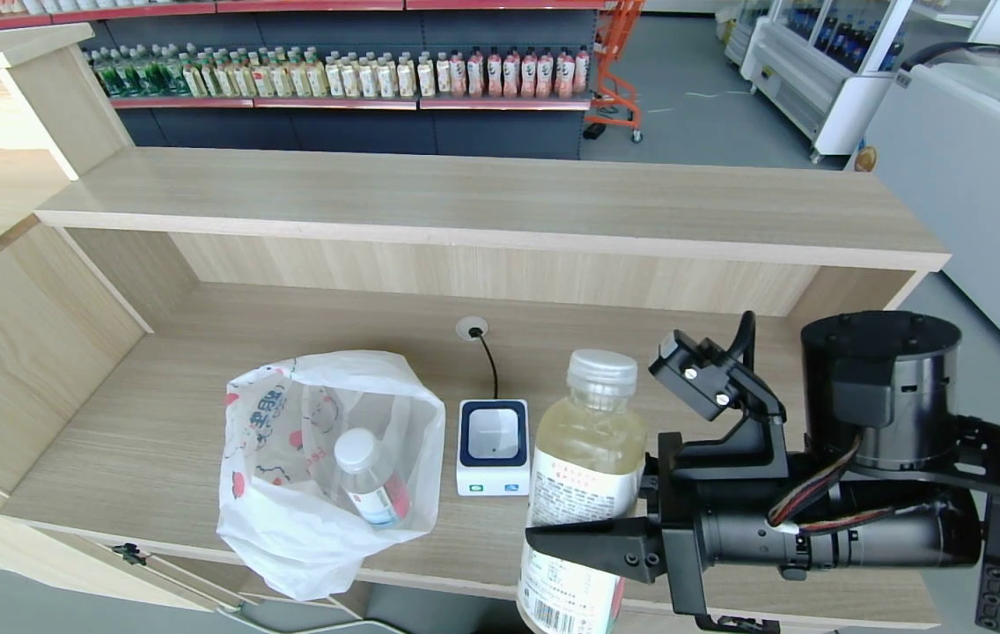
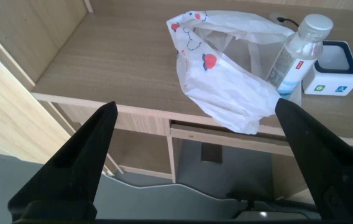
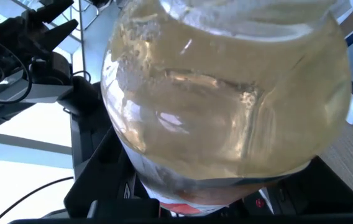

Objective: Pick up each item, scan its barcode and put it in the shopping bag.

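Status: one item is complete. A small bottle (image 1: 368, 484) with a white cap stands inside the open shopping bag (image 1: 289, 528), which rests on the counter (image 1: 113, 440) just beside the scanner (image 1: 493, 445). The second item is in process: the right gripper (image 1: 614, 512) is clamped across the label of a large bottle (image 1: 588, 440) of pale yellow liquid, holding it upright, raised off the counter, on the side of the scanner away from the bag. The barcode (image 1: 553, 615) sits at the lower end of the label and faces the front edge of the counter, not the scanner window. Whether this code has been read cannot be determined. Remaining steps, as judged: present the barcode to the scanner, then carry the bottle across and lower it into the bag. The left gripper (image 2: 192, 168) hangs before the counter front, fingers spread wide, holding nothing.
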`<state>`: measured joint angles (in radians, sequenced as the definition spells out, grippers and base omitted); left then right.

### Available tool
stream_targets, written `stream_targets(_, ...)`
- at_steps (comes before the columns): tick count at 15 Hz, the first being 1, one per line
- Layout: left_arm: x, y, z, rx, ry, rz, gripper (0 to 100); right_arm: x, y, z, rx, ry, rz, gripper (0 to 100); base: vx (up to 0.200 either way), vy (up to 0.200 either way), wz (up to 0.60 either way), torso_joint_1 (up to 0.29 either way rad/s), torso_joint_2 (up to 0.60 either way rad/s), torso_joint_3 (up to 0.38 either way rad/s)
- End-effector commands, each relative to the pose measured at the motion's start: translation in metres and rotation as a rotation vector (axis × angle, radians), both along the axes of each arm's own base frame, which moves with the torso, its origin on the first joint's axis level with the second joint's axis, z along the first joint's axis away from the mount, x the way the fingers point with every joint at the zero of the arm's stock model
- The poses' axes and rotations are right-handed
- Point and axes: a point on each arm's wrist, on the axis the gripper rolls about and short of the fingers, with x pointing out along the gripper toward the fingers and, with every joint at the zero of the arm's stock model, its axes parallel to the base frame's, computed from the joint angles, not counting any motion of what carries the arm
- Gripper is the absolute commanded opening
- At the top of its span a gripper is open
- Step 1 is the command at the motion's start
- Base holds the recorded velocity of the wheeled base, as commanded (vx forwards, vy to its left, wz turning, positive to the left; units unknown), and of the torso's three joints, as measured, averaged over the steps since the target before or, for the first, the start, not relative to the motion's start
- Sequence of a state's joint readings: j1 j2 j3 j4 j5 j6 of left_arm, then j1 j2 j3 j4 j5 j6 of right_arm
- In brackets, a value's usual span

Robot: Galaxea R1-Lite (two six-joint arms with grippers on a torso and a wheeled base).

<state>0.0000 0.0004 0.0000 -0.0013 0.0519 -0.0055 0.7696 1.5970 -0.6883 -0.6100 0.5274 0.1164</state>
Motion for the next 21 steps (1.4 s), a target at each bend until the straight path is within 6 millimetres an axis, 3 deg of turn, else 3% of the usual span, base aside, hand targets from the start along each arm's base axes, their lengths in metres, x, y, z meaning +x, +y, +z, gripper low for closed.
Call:
stream_targets(1, 0.000, 0.000, 0.000, -0.001, -0.001, 0.000, 100, 0.000, 0.000, 0.001, 0.003, -0.001, 0.000, 0, 0.000, 0.000, 0.00, 0.000, 0.00, 0.000)
stream_targets(14, 0.000, 0.000, 0.000, -0.001, -0.001, 0.000, 100, -0.001, -0.006, 0.006, 0.003, -0.062, -0.001, 0, 0.000, 0.000, 0.00, 0.000, 0.00, 0.000)
stream_targets(17, 0.000, 0.000, 0.000, -0.001, -0.001, 0.002, 100, 0.003, -0.038, 0.014, -0.105, -0.300, -0.116, 0, 0.000, 0.000, 0.00, 0.000, 0.00, 0.000)
stream_targets(19, 0.000, 0.000, 0.000, -0.001, -0.001, 0.000, 100, 0.014, -0.066, 0.018, -0.281, -0.515, -0.331, 0, 0.000, 0.000, 0.00, 0.000, 0.00, 0.000)
stream_targets(21, 0.000, 0.000, 0.000, -0.001, -0.001, 0.002, 100, 0.027, -0.077, 0.018, -0.367, -0.662, -0.438, 0, 0.000, 0.000, 0.00, 0.000, 0.00, 0.000)
